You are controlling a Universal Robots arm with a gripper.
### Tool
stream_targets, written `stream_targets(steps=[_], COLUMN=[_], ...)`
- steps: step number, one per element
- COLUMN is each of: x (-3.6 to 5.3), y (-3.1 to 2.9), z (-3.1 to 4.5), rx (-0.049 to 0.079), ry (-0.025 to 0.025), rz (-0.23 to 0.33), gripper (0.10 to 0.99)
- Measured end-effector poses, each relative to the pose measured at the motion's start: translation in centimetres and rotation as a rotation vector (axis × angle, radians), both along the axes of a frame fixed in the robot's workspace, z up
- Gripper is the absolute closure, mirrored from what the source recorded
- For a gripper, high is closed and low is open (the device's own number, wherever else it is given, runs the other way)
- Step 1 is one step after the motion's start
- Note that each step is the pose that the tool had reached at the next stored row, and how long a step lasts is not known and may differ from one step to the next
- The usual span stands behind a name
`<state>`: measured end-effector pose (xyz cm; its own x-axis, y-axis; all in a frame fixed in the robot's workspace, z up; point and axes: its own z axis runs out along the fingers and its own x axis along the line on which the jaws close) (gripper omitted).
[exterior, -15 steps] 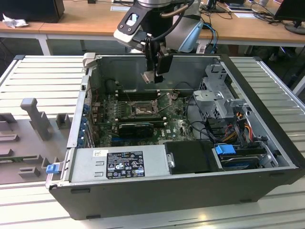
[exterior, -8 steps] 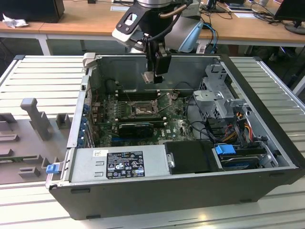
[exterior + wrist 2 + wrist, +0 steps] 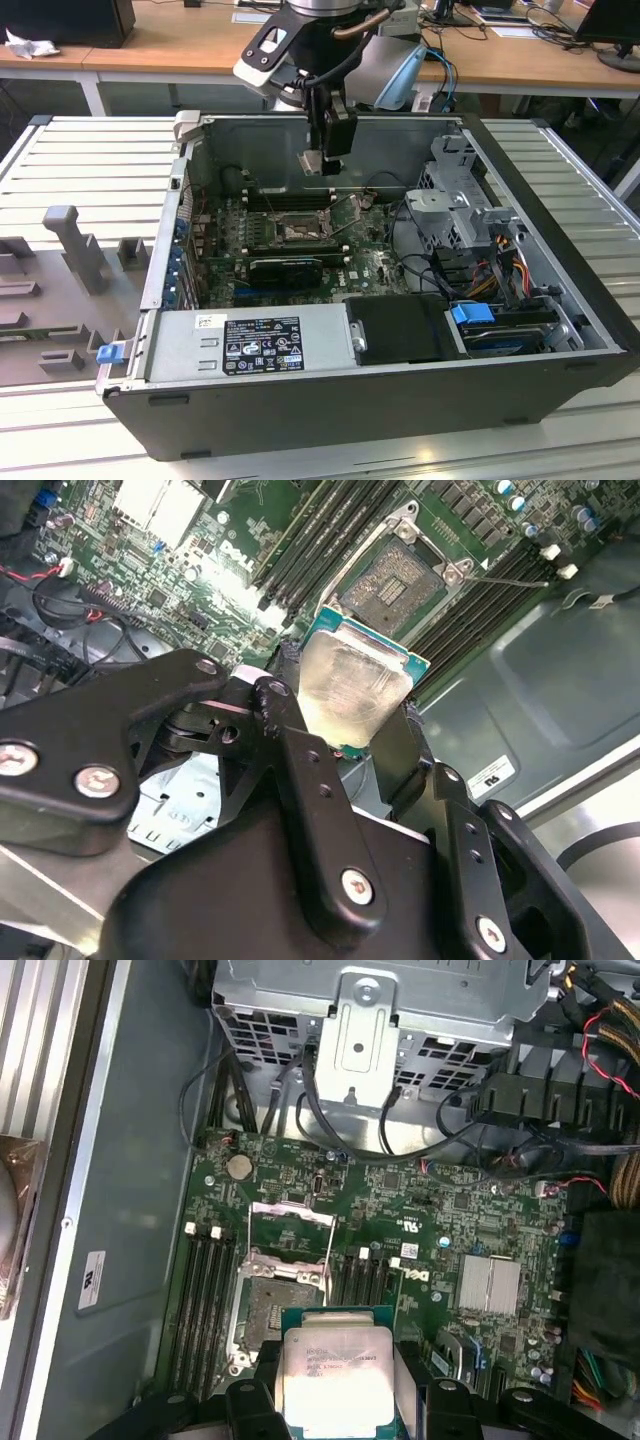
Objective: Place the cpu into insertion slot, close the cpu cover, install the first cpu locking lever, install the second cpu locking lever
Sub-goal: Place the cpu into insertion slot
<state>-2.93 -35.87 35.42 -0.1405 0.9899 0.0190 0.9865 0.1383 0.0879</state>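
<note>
My gripper (image 3: 318,160) hangs over the open computer case, shut on the cpu (image 3: 312,162), a pale silver square chip on a green base. In both wrist views the cpu (image 3: 352,685) (image 3: 335,1375) sits between the black fingers (image 3: 290,695), above the board and not touching it. The insertion slot (image 3: 297,230) (image 3: 278,1310) (image 3: 400,575) lies bare on the green motherboard, a short way below and ahead of the chip. The cpu cover (image 3: 290,1225) stands flipped open at the socket's right side in the exterior view. A thin wire lever (image 3: 505,580) sticks out beside the socket.
Long black memory slots (image 3: 205,1300) flank the socket on both sides. A black finned card (image 3: 285,268) lies in front of it, with a metal drive cage (image 3: 455,200) and cables at the exterior view's right. The power supply (image 3: 250,340) fills the near side of the case.
</note>
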Motion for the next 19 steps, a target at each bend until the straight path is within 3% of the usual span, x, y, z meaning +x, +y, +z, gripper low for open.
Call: stream_targets(steps=[19], x=[-0.01], y=[0.00], z=[-0.13], rx=[0.000], ry=[0.0000], rz=[-0.123], gripper=[0.557])
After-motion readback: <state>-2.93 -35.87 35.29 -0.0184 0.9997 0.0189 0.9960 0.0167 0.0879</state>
